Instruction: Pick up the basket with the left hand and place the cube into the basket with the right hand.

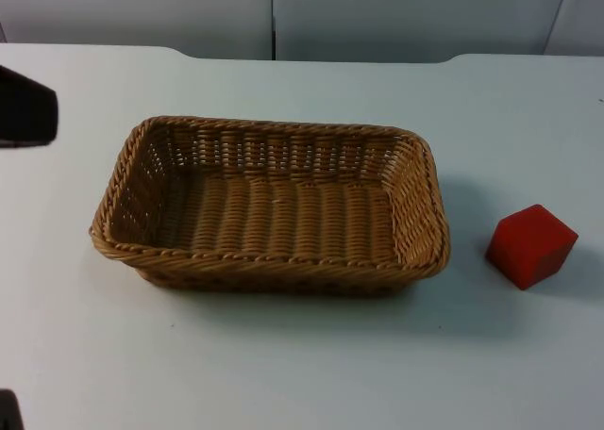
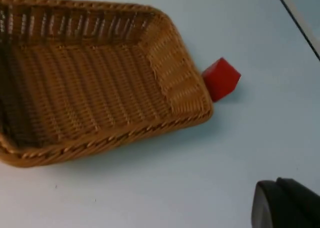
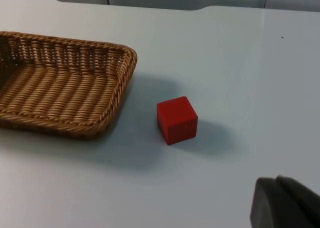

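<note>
Nearest me is the near rim of the wicker basket, rectangular, tan woven, sitting flat on the white table, nothing inside it. I see it again from the left wrist and the right wrist, resting on the table, untouched by either arm. The red cube sits on the table right of the basket, near it but apart, a strip of bare table between; same gap from the right wrist. From the left wrist the cube shows just past the basket's corner. The left gripper is the dark shape at the left edge, left of the basket and apart from it; I cannot tell whether its fingers are parted or together. One black fingertip of the right gripper is visible, off the cube; its state I cannot tell. Grey partition wall runs along the far edge.
</note>
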Controlling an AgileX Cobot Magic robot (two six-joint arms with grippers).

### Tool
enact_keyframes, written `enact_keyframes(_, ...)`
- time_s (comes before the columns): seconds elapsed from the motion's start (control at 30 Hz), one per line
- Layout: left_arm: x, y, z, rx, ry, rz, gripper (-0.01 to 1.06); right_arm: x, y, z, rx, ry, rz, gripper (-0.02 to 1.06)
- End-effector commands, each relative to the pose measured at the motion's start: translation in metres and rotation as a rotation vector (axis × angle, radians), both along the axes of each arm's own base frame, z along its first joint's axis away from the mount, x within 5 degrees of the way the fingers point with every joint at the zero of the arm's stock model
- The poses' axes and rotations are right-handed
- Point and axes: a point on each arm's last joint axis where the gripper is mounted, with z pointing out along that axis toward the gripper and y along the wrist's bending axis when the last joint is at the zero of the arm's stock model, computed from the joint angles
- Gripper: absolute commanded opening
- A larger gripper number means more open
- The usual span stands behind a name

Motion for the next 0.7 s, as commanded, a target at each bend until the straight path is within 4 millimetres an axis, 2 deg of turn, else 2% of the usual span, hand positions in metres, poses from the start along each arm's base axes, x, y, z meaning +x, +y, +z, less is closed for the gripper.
enact_keyframes(0.0, 0.013, -0.003, -0.012, -0.005, 0.063, -0.005, 0.00, 0.000, 0.000, -0.001, -0.001, -0.008, 0.000, 0.00)
enact_keyframes(0.1, 0.029, -0.005, -0.036, 0.011, 0.184, -0.003, 0.00, 0.000, 0.000, -0.001, -0.001, -0.008, 0.000, 0.00)
enact_keyframes(0.13, 0.029, -0.005, -0.036, 0.011, 0.184, -0.003, 0.00, 0.000, 0.000, -0.001, -0.001, -0.008, 0.000, 0.00)
enact_keyframes(0.27, 0.047, -0.002, -0.063, 0.039, 0.283, 0.070, 0.02, 0.000, 0.000, -0.001, -0.001, -0.008, 0.000, 0.00)
enact_keyframes(0.3, 0.047, -0.002, -0.063, 0.039, 0.283, 0.070, 0.02, 0.000, 0.000, -0.001, -0.001, -0.008, 0.000, 0.00)
enact_keyframes(0.4, 0.060, 0.002, -0.076, 0.036, 0.316, 0.179, 0.25, 0.000, 0.000, -0.001, -0.001, -0.008, 0.000, 0.00)
enact_keyframes(0.43, 0.060, 0.002, -0.076, 0.036, 0.316, 0.179, 0.25, 0.000, 0.000, -0.001, -0.001, -0.008, 0.000, 0.00)
enact_keyframes(0.5, 0.066, 0.002, -0.079, -0.007, 0.338, 0.248, 0.49, 0.000, 0.000, -0.001, -0.001, -0.008, 0.000, 0.00)
enact_keyframes(0.53, 0.068, 0.003, -0.080, -0.026, 0.346, 0.282, 0.58, 0.000, 0.000, -0.001, -0.001, -0.008, 0.000, 0.00)
enact_keyframes(0.57, 0.070, 0.004, -0.081, -0.045, 0.360, 0.328, 0.63, 0.000, 0.000, -0.001, -0.001, -0.008, 0.000, 0.00)
enact_keyframes(0.67, 0.073, 0.006, -0.081, -0.075, 0.379, 0.392, 0.63, 0.000, 0.000, -0.001, -0.001, -0.008, 0.000, 0.00)
